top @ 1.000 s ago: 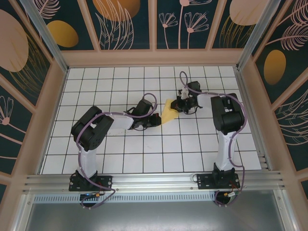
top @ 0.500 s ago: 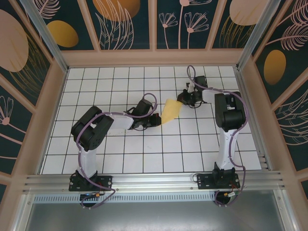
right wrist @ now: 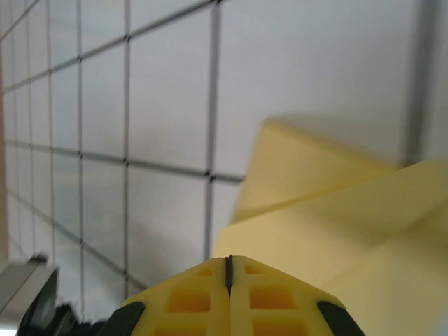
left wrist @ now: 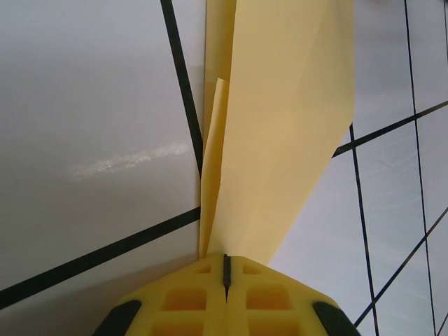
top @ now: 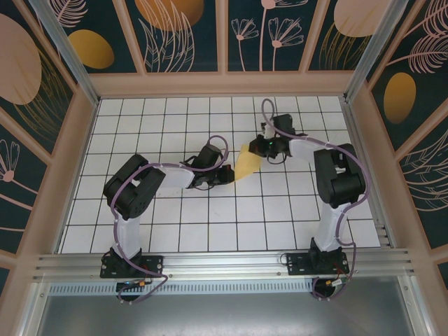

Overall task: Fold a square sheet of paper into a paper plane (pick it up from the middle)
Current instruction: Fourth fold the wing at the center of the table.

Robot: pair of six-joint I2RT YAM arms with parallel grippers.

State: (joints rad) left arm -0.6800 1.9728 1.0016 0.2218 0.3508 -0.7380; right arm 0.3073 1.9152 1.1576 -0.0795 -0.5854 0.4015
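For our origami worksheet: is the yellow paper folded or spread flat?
Folded: the paper shows overlapping layers along a crease, and from above it is a narrow wedge.

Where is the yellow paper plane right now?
In the top view, the paper plane is near the middle of the tiled table. It sits between the left gripper and the right gripper, which each pinch one end of it.

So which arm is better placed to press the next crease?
Right, probably. The left pincer is shut on the folded yellow paper, anchoring one end; the right pincer, also shut, sits at the other end, seemingly free to press.
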